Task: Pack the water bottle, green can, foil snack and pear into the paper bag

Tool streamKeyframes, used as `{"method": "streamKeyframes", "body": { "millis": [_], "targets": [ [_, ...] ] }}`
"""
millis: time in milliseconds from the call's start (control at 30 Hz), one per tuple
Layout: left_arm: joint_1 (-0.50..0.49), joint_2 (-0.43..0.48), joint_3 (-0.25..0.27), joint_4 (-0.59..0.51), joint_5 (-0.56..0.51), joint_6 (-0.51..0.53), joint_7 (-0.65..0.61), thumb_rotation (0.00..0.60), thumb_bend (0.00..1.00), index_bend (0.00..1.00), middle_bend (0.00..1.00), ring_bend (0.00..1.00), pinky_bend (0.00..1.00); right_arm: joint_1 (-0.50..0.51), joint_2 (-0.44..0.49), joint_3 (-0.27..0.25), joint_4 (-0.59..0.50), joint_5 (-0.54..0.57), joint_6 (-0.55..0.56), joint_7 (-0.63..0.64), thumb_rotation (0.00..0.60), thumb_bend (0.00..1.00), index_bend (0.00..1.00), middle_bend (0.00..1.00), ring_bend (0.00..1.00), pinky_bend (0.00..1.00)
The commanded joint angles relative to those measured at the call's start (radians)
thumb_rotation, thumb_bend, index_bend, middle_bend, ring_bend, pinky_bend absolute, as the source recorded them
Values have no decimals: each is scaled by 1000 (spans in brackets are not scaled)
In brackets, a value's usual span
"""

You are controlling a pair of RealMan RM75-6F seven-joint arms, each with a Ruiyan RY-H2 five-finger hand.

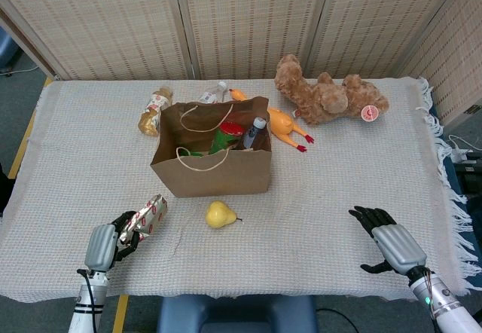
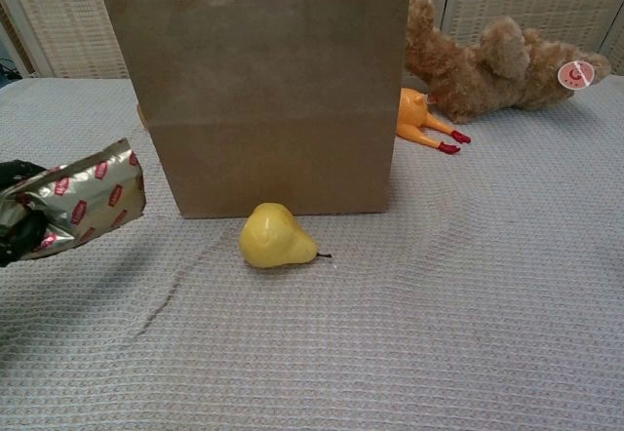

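Observation:
My left hand [image 1: 105, 244] grips the silver foil snack [image 1: 146, 217] with red marks and holds it off the cloth, left of the paper bag [image 1: 212, 173]; the chest view shows the foil snack [image 2: 80, 205] raised at the far left, with only the left hand's fingertips [image 2: 18, 236] visible. The yellow pear [image 1: 220, 214] lies on the cloth just in front of the bag, pear [image 2: 274, 237] stem pointing right. Inside the open bag stand the green can [image 1: 225, 137] with its red top and a pale-capped water bottle [image 1: 253, 132]. My right hand [image 1: 392, 244] rests open near the front right.
A brown teddy bear [image 1: 327, 96] and an orange rubber chicken [image 1: 285, 127] lie behind and right of the bag. Two other bottles [image 1: 154, 109] lie behind it at the left. The table's front edge runs close to both hands.

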Motion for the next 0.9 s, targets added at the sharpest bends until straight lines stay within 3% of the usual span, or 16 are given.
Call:
{"method": "streamKeyframes", "body": {
  "millis": [33, 100, 133, 200, 300, 400, 600, 900],
  "targets": [
    [9, 23, -33, -34, -34, 12, -22, 600, 704, 690, 844, 732, 846, 0, 0, 0, 0, 0, 1, 0, 600, 22, 0, 0, 0, 0],
    [13, 39, -64, -59, -65, 20, -36, 600, 705, 689, 844, 733, 846, -1, 0, 0, 0, -1, 1, 0, 600, 22, 0, 0, 0, 0],
    [21, 71, -151, -104, -138, 44, -80, 600, 705, 689, 844, 733, 846, -1, 0, -1, 0, -2, 2, 1, 600, 22, 0, 0, 0, 0],
    [17, 123, -232, -181, -225, 21, -107, 600, 705, 690, 844, 734, 846, -2, 1, -1, 2, -4, 4, 4, 600, 22, 0, 0, 0, 0],
    [7, 177, -337, -276, -329, -1, -133, 600, 705, 690, 844, 735, 846, -1, 0, -3, 2, -8, 2, 2, 600, 21, 0, 0, 0, 0],
    [-12, 218, -403, -342, -377, -17, -128, 600, 704, 690, 844, 734, 846, -1, 0, -3, 0, -9, 2, -2, 600, 22, 0, 0, 0, 0],
    [-74, 249, -466, -455, -396, -28, -69, 600, 705, 690, 844, 734, 846, 0, -3, -3, -3, -3, -1, -12, 600, 21, 0, 0, 0, 0],
    [-222, 239, -467, -559, -377, -93, 99, 600, 704, 690, 844, 734, 846, 2, -1, -2, -4, 3, -5, -12, 600, 22, 0, 0, 0, 0]
  ]
}}
